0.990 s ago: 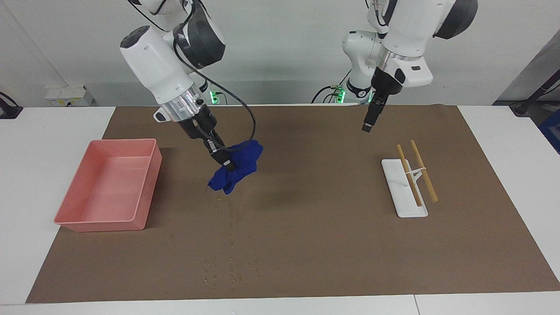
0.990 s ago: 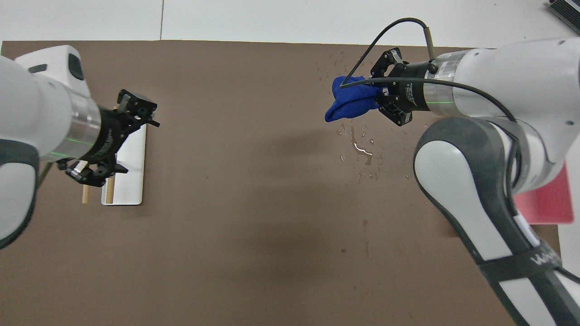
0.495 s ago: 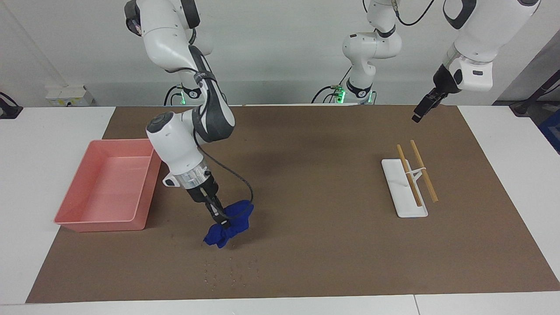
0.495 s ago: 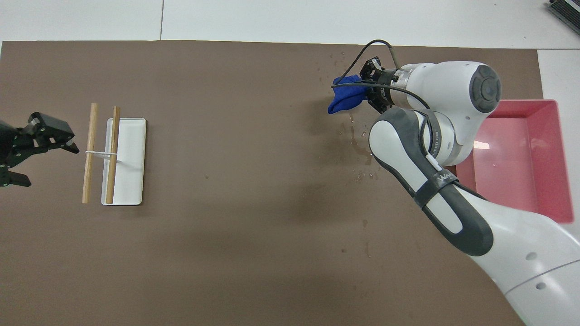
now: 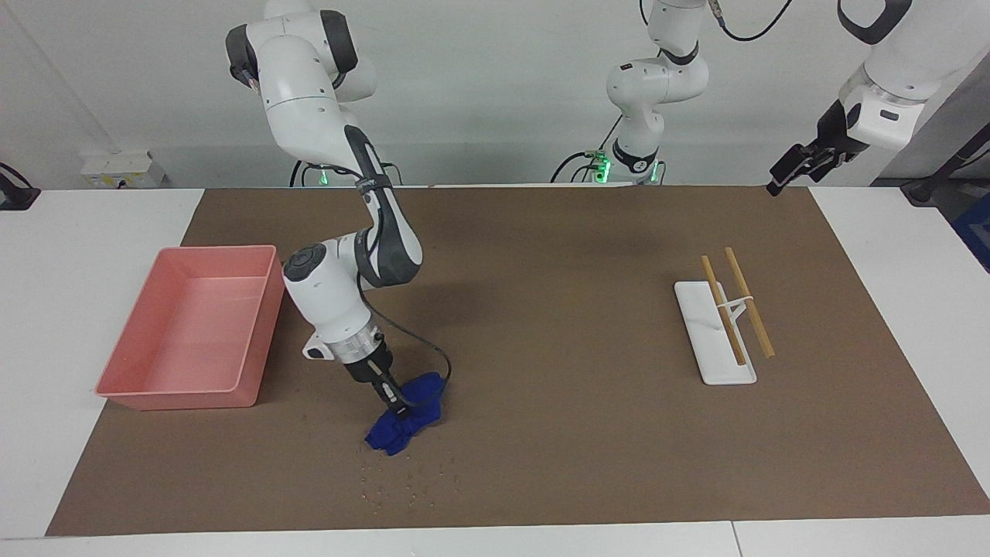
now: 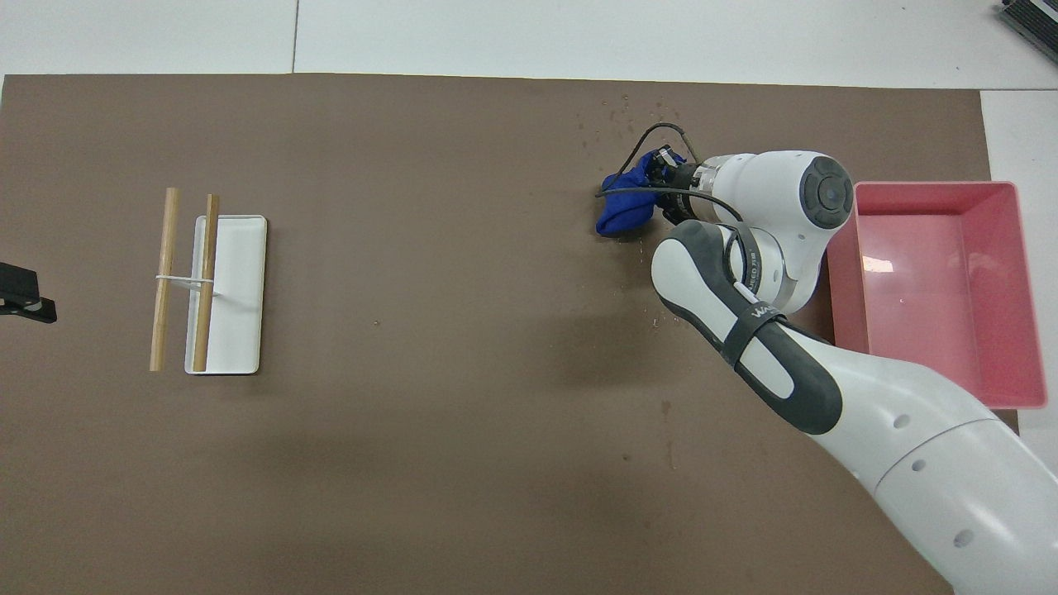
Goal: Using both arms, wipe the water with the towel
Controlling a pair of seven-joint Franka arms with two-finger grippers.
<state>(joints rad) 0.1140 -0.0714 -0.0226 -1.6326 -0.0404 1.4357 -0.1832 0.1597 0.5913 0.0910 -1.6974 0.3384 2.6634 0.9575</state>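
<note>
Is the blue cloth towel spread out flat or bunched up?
Bunched up: the blue cloth towel is a crumpled wad pinched in the right gripper, pressed on the brown mat.

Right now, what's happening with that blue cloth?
Right gripper shut on blue towel, pressing it onto mat. Droplets remain beside towel. Left gripper waits, raised over mat corner. Nothing blocking.

The towel (image 5: pixel 406 422) is soft blue cloth, crumpled and matt. The mat (image 5: pixel 541 433) looks like matt brown paper, speckled with water (image 5: pixel 410 483) at 6 o'clock of the towel. The bin (image 5: pixel 255 309) is glossy pink plastic. The tray (image 5: pixel 700 325) is smooth white, bearing two wooden sticks (image 5: pixel 749 302). The arms (image 5: pixel 329 298) have glossy white shells.
</note>
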